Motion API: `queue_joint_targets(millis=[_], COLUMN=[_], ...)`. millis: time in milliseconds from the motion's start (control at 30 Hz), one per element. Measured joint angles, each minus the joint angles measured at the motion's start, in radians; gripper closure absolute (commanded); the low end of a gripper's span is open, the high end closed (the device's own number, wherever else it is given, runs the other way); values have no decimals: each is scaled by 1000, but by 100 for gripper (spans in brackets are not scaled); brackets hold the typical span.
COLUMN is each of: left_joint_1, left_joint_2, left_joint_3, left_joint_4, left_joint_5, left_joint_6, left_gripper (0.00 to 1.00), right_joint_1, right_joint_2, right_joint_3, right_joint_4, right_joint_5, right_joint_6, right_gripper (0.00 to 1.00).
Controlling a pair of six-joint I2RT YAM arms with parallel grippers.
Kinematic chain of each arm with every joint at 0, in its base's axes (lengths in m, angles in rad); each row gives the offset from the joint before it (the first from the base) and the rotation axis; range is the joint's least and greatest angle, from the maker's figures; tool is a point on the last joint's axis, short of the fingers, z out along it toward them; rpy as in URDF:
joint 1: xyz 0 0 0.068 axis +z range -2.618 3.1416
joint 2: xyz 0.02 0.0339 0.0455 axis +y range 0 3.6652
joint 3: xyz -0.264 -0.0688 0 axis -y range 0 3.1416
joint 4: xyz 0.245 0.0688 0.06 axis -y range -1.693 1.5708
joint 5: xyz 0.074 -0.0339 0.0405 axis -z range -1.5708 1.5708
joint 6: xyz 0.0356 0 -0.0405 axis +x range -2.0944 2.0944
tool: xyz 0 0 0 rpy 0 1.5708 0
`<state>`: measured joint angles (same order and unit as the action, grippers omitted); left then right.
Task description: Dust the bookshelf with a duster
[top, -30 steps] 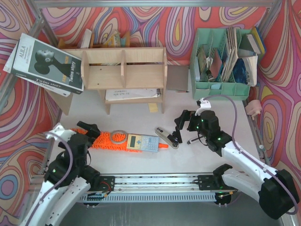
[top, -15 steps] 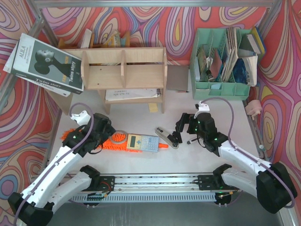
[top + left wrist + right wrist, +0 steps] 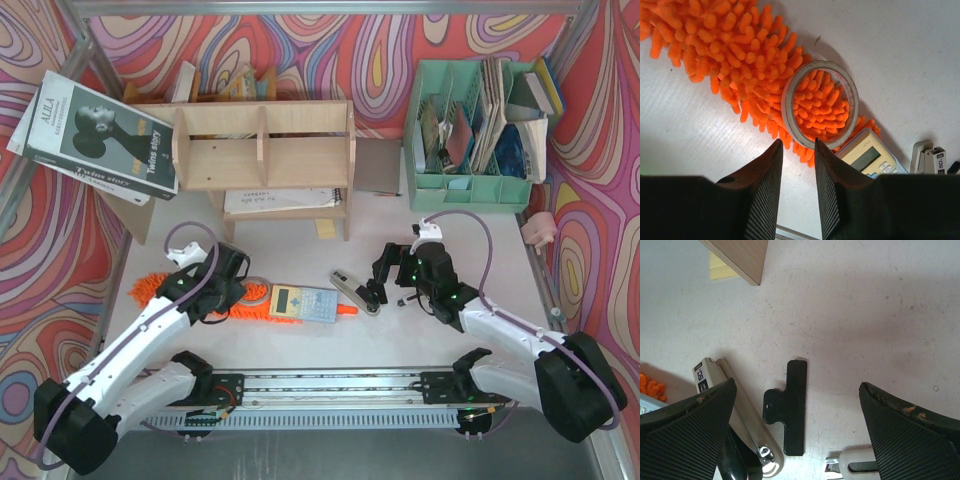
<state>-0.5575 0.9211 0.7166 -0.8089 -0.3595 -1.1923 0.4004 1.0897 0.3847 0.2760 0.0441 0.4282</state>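
Observation:
The orange duster (image 3: 158,290) lies across the front left of the table, its fluffy head (image 3: 730,45) to the left. A tape ring (image 3: 790,107) and a grey calculator (image 3: 303,302) rest on it, and its handle tip (image 3: 347,308) pokes out to the right. My left gripper (image 3: 232,283) hovers over the head by the ring. In the left wrist view the left gripper (image 3: 797,145) has only a narrow gap, with nothing between the fingers. The plywood bookshelf (image 3: 262,145) stands at the back. My right gripper (image 3: 378,283) is wide open above a black clip (image 3: 790,410).
A stapler (image 3: 355,292) lies right of the calculator. A book (image 3: 95,135) leans on the shelf's left end and a notebook (image 3: 285,200) lies beneath it. The mint-green organiser (image 3: 480,130) stands back right. A shelf leg (image 3: 740,255) and a yellow note (image 3: 722,267) are nearby.
My left arm has come lower and a little to the right over the duster head, and its jaws have narrowed from wide open. The right arm has barely shifted.

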Motion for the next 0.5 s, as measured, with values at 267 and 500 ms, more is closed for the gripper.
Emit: queue_joint_targets(millis=[267,500], left_joint_1=[0,0], left_joint_2=[5,42], left_joint_3=[-43,-47], left_joint_4=[12,32], left_joint_5=[-7,-16], left_joint_6=[-39,-39], left_gripper=[61,62], right_joint_1=[0,0], right_joint_2=[-4,-5], right_joint_3=[-11,-14], right_joint_4=[14,16], right_joint_5=[-4,-14], right_joint_6=[6,7], right_gripper=[2,2])
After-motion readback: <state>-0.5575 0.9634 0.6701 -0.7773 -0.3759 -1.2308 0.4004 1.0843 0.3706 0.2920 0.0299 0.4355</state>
